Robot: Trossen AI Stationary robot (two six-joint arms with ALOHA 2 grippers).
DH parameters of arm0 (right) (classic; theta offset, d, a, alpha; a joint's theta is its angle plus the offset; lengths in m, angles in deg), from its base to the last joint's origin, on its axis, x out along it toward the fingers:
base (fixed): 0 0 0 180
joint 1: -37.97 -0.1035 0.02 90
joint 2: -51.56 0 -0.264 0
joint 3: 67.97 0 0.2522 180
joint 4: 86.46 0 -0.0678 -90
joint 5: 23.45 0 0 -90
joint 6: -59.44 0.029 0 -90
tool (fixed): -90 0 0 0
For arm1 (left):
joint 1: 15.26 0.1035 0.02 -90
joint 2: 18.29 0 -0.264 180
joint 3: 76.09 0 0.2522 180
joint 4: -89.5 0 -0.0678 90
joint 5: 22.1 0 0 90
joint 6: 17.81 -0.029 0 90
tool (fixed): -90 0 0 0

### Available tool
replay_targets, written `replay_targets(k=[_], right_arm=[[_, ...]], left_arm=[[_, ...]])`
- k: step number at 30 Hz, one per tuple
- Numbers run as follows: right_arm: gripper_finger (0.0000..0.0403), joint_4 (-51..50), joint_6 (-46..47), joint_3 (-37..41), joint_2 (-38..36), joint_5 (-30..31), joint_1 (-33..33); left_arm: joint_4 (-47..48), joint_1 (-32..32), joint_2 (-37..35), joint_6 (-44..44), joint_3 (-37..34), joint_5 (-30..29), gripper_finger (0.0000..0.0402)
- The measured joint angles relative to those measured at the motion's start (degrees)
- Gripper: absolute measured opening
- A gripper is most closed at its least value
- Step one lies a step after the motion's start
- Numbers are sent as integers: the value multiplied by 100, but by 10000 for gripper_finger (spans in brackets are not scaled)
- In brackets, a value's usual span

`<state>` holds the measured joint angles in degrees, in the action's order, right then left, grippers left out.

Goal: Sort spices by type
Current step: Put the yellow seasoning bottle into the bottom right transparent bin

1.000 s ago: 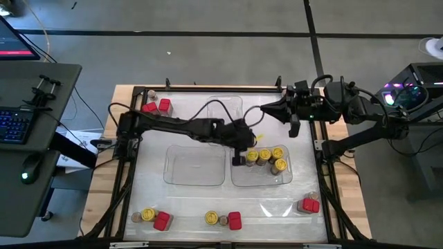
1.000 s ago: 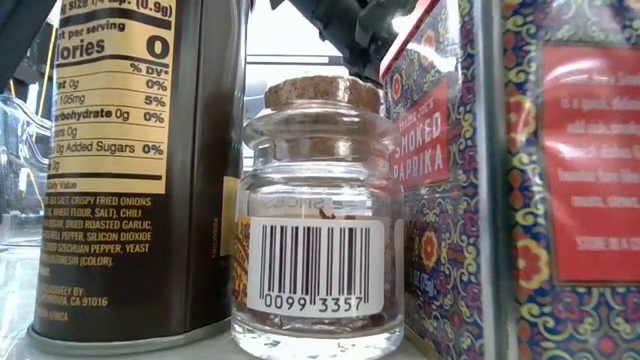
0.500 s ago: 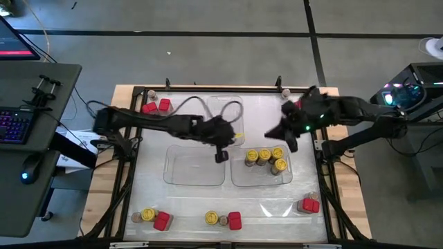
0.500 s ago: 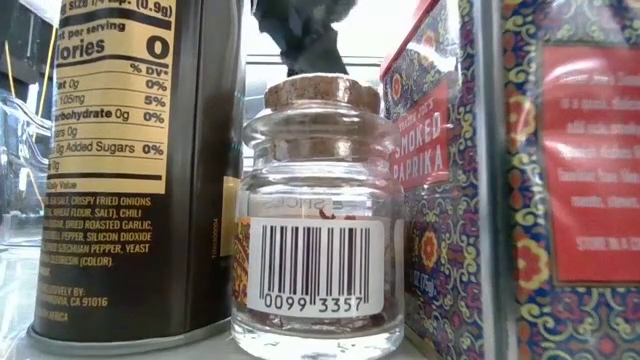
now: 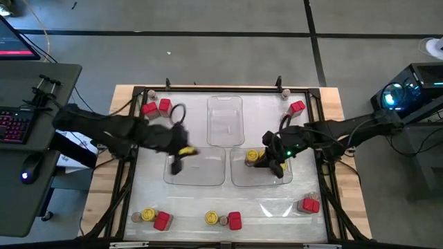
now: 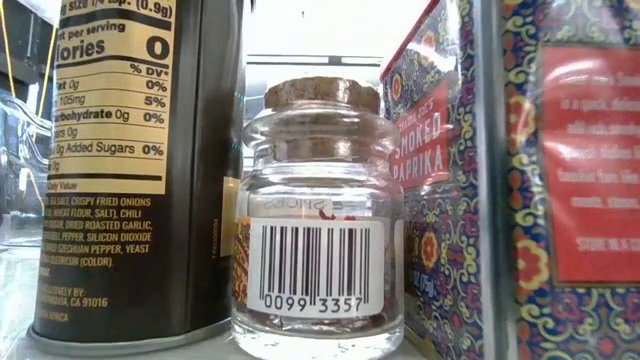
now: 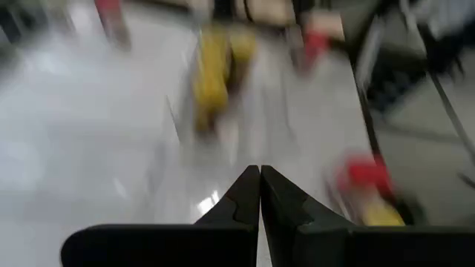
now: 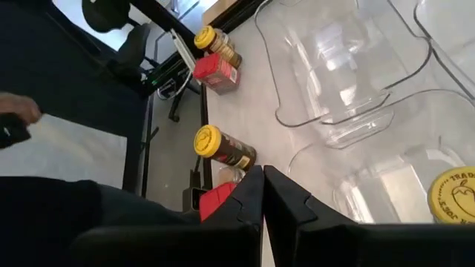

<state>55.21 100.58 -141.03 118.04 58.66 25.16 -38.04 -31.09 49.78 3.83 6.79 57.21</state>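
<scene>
In the low view, a dark tin point(image 6: 130, 170) on the left carries a nutrition panel: "Calories 0", "% DV*", "105mg 5%", "Carbohydrate 0g 0%", "0g Added Sugars 0%". Below that an ingredients list reads "CRISPY FRIED ONIONS", "DRIED ROASTED GARLIC", "SILICON DIOXIDE", "SZECHUAN PEPPER, YEAST", ending in "CA 91016". Just right of it, the cork-stoppered glass jar point(image 6: 318, 215) bears a barcode label numbered "0099 3357". The patterned red box point(image 6: 425, 180) behind the jar reads "SMOKED PAPRIKA". On the near right box point(image 6: 580, 170) the red panel's small print is too blurred to read. In the right wrist view, a yellow lid point(image 8: 453, 194) shows "TRADE".

3 trays point(image 5: 225, 119) sit mid-table, jars point(image 5: 252, 157) in the right one.
</scene>
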Motion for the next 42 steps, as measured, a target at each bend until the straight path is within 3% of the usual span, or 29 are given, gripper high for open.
replay_targets(k=[4, 9, 15, 19, 24, 29, 35, 42], right_arm=[[0, 59, -13, 87, -4, 4, 12], [0, 222, -107, 100, -4, 109, 82], [0, 1337, -125, 100, -4, 474, 131], [0, 1816, -121, 100, -4, 997, 131], [0, 1947, -82, 100, 30, 1875, 131], [0, 1973, -54, 100, 134, 1942, 118], [0, 1968, -81, 100, 293, 1770, 116], [0, 1968, -421, 100, 555, 1329, 116]], left_arm=[[1528, -967, -267, 1443, -5, 772, 0], [1684, -2401, -183, 2856, -7, 1109, 6], [1681, -3601, 280, 3701, -9, 1274, 57], [1708, -4124, 657, 3372, -9, 1488, 118], [1747, -4371, 1123, 2265, -9, 1534, 196], [2086, -4211, 1309, 1833, -9, 1746, 256], [2135, -3872, 1302, 2387, -9, 1766, 294], [2098, -3746, 1302, 3245, -9, 1488, 303]])
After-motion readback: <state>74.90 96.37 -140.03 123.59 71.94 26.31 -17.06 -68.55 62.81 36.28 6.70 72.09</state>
